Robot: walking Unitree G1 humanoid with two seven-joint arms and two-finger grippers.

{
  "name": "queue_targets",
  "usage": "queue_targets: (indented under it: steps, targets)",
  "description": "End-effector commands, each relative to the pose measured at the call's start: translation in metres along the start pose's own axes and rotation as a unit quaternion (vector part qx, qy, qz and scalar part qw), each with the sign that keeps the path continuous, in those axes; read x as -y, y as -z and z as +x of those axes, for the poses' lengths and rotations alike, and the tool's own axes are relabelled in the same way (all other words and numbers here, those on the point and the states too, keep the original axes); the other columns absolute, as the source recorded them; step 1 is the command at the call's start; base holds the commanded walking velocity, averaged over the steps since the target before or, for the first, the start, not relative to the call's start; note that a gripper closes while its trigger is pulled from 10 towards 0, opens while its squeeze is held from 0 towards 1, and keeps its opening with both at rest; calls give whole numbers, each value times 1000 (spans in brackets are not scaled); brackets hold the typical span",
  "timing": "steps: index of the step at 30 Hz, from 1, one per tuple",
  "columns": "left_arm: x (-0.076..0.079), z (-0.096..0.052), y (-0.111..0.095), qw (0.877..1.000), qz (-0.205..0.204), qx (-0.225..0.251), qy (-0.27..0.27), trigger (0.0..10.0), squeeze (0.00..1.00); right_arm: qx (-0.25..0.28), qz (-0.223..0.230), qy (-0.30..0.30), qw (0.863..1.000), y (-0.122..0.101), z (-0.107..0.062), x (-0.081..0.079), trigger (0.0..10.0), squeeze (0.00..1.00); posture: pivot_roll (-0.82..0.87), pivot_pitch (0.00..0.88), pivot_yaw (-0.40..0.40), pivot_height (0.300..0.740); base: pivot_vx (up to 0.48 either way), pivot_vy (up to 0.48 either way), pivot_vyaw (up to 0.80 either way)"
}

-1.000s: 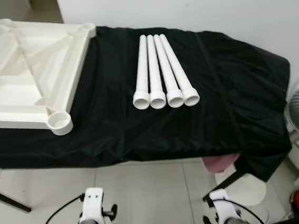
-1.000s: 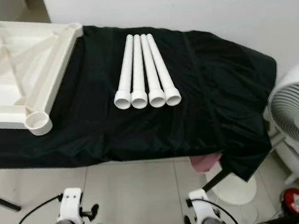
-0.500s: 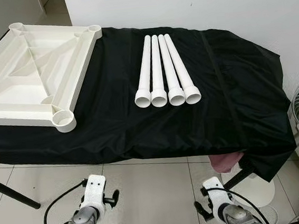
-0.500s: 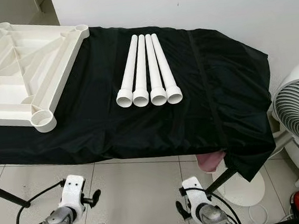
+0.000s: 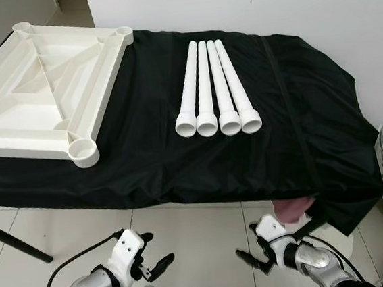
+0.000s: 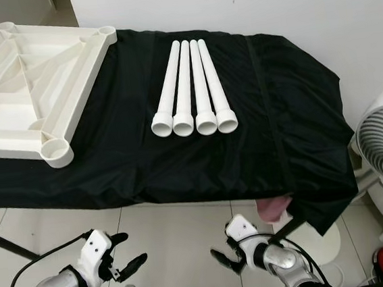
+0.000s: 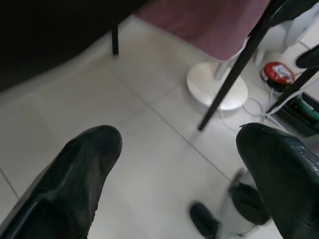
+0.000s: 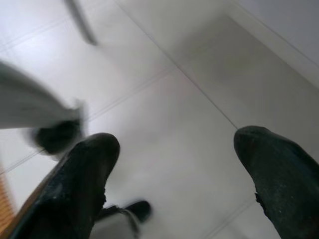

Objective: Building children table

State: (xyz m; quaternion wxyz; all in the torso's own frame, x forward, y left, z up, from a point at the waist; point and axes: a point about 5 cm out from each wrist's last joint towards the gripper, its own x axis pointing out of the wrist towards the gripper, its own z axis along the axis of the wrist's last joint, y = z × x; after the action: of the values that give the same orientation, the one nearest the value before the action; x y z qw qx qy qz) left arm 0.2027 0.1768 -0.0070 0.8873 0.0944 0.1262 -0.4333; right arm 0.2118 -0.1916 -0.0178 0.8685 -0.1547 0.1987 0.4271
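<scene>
At frame centre four white legs (image 5: 215, 88) lie side by side, long axes running up-frame, sockets toward the robot; tabletop (image 5: 44, 93) upper left; left gripper (image 5: 157, 265) and right gripper (image 5: 249, 258), fingers spread, low, roughly equidistant.

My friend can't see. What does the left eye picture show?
Four white table legs lie side by side on a black-covered table, beside an upside-down white tabletop. Below, over tiled floor, the left gripper and right gripper hang low, both open.
</scene>
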Motion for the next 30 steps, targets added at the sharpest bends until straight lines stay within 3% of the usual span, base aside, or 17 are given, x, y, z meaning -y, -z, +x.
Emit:
queue_targets:
  steps: [1, 7, 10, 11, 12, 14, 15, 18, 22, 25, 27, 30]
  targets:
    - [10, -4, -19, 994, 46, 39, 86, 10000, 0, 31, -23, -60, 997, -15, -15, 7, 10000, 0, 129, 25, -74, 740, 0, 0, 0]
    - [9, -13, -42, 986, 70, 76, 130, 10000, 0, 59, -51, -103, 992, -34, -27, 12, 10000, 0, 132, 24, -77, 740, 0, 0, 0]
    - [6, -17, -53, 982, 72, 94, 150, 10000, 0, 85, -59, -116, 988, -51, -31, 19, 10000, 0, 128, 21, -77, 740, 0, 0, 0]
    - [3, -18, -63, 979, 77, 107, 154, 10000, 0, 120, -63, -114, 984, -71, -30, 24, 10000, 0, 127, 20, -77, 740, 0, 0, 0]
    - [3, -18, -63, 979, 77, 107, 154, 10000, 0, 120, -63, -114, 984, -71, -30, 24, 10000, 0, 127, 20, -77, 740, 0, 0, 0]
    - [-2, -18, -81, 976, 82, 132, 153, 10000, 0, 169, -67, -110, 977, -97, -28, 30, 10000, 0, 128, 21, -79, 740, 0, 0, 0]
    - [-2, -18, -81, 976, 82, 132, 153, 10000, 0, 169, -67, -110, 977, -97, -28, 30, 10000, 0, 128, 21, -79, 740, 0, 0, 0]
    - [-12, -14, -122, 970, 88, 189, 127, 10000, 0, 241, -68, -64, 966, -135, -26, 46, 10000, 0, 128, 25, -79, 740, 0, 0, 0]
    - [-14, -13, -130, 968, 87, 203, 116, 10000, 0, 256, -62, -48, 963, -143, -25, 51, 10000, 0, 128, 24, -80, 740, 0, 0, 0]
    - [-31, -2, -147, 967, 76, 241, 42, 10000, 0, 293, -51, 20, 955, -162, -19, 63, 10000, 0, 126, 23, -80, 740, 0, 0, 0]
    - [-33, 0, -149, 966, 73, 245, 29, 10000, 0, 299, -49, 34, 952, -166, -17, 65, 10000, 0, 126, 23, -80, 740, 0, 0, 0]
    - [-45, 9, -160, 961, 54, 270, -19, 10000, 0, 318, -14, 105, 942, -177, -10, 76, 10000, 0, 123, 15, -81, 740, 0, 0, 0]
